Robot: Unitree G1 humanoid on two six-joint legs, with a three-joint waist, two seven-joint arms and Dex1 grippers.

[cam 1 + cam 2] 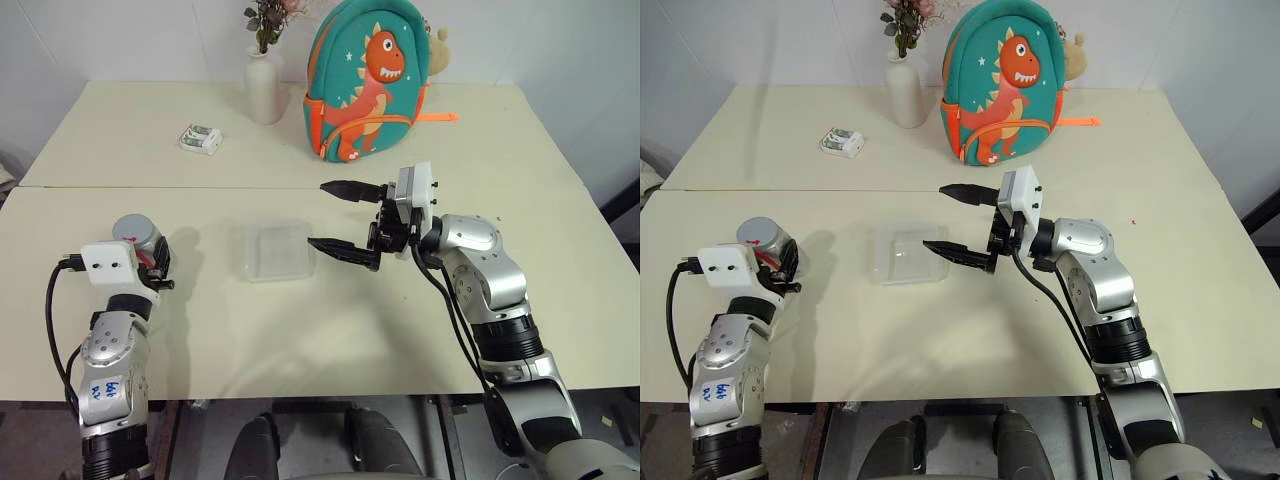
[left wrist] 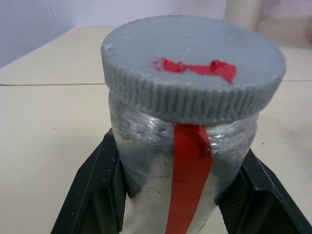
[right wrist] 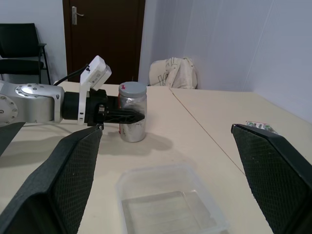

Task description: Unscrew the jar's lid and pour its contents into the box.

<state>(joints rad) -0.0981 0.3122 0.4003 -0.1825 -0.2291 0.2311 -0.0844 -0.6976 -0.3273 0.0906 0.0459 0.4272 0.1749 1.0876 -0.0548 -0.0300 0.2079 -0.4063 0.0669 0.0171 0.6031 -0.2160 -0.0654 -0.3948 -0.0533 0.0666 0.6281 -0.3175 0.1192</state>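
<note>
Head views: left end effector (image 1: 150, 262) clamped on the jar (image 1: 140, 243), lid (image 1: 136, 229) on. Box (image 1: 279, 250) on the tabletop (image 1: 330, 330) just beside the right end effector (image 1: 335, 215), jaws wide apart, pointing toward the left one. Beyond: vase (image 1: 265, 88), dinosaur backpack (image 1: 368, 80), small packet (image 1: 201, 138).

Left wrist view: black fingers (image 2: 97, 190) flanking the jar, red tape down its side.

Right wrist view: box below, jar beyond.

Cream table (image 1: 420, 330) carries the box (image 1: 279, 250); jar (image 3: 132, 118) left of box; beyond box: packet (image 1: 201, 138), vase (image 1: 265, 88), backpack (image 1: 366, 80).
</note>
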